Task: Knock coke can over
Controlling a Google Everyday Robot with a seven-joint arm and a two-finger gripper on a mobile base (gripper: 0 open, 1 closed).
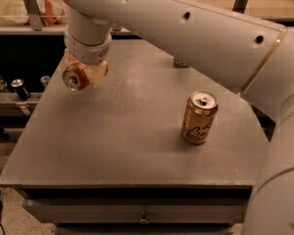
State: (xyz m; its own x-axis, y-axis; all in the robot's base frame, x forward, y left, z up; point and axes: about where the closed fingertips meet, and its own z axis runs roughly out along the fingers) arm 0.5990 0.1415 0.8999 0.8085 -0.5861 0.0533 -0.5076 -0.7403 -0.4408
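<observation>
The coke can, red-orange with a silver top, lies tilted on its side with its top turned toward the camera. It is over the left part of the grey table. My gripper hangs from the big white arm that crosses the top of the view. It is shut on the can, with tan fingers against its sides. I cannot tell whether the can touches the table top.
A gold can with dark script stands upright right of the table's middle. A pale green can at the back is mostly hidden behind the arm. Dark cans sit on a low shelf to the left. My arm's lower link fills the right edge.
</observation>
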